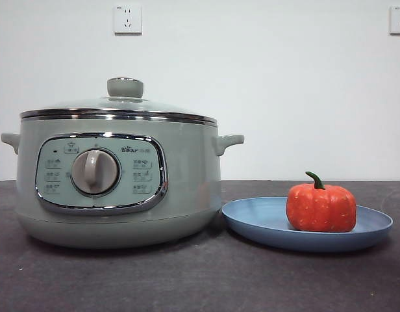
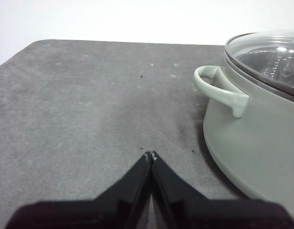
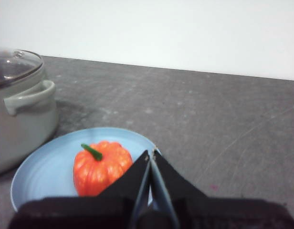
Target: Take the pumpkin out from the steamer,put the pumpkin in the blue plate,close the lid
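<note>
Pumpkin (image 3: 100, 167): glossy orange-red, ribbed, green stem; on plate (image 3: 47, 171) just beyond right gripper (image 3: 151, 153), jaws together. Left gripper (image 2: 151, 155): jaws together beside lidded steamer (image 2: 252, 138).

"Bear" brand on the steamer (image 1: 115, 188) control panel (image 1: 101, 173), small button labels unreadable

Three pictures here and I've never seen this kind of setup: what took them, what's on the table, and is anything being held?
It is a two-armed table robot. The front view looks level across the dark table: the steamer with the lid on, and beside it the pumpkin sitting on the blue plate. The other two come from cameras on the wrists. The left gripper is beside the steamer, the right gripper is near the plate. Both have their black jaws shut on nothing.
</note>
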Robot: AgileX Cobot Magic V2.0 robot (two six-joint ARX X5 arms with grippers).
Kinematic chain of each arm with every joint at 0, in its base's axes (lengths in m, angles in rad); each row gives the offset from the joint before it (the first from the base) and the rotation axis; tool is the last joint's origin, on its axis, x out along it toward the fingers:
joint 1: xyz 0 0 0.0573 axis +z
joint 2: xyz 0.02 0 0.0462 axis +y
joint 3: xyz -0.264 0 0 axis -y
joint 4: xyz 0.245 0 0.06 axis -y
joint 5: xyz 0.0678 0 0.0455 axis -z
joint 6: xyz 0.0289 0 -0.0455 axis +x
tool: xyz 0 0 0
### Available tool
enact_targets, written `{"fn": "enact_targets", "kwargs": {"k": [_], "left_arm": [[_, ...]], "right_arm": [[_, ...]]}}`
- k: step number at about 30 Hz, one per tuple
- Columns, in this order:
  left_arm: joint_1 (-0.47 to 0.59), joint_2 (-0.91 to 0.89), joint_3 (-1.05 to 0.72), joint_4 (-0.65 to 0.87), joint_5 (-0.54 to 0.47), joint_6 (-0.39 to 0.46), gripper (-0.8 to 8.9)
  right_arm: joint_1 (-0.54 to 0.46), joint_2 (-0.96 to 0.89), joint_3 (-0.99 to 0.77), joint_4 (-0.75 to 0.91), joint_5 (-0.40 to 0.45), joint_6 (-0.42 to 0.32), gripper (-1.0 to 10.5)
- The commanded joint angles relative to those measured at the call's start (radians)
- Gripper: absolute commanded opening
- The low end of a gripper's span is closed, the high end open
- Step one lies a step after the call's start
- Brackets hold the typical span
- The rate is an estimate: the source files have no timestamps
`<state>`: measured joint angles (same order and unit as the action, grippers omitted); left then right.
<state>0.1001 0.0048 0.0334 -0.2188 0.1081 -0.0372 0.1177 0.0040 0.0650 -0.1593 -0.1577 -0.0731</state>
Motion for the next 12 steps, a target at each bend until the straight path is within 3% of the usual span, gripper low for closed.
{"fn": "enact_targets", "kwargs": {"k": [1,8,12], "left_arm": [[0.004,-0.003,-0.016,0.003,-0.001,0.004,-0.04],[0.004,-0.003,-0.016,0.003,-0.001,0.004,-0.04],[0.004,-0.003,-0.016,0.003,-0.001,0.004,-0.04]], "right_arm": [[-0.001,-0.003,-0.04,0.005,0.0,0.03,0.0],[0.0,-0.003,-0.058,-0.013,-0.001,0.05,0.0],[0.0,-0.003,-0.058,-0.009,0.002,0.106,0.0]]}}
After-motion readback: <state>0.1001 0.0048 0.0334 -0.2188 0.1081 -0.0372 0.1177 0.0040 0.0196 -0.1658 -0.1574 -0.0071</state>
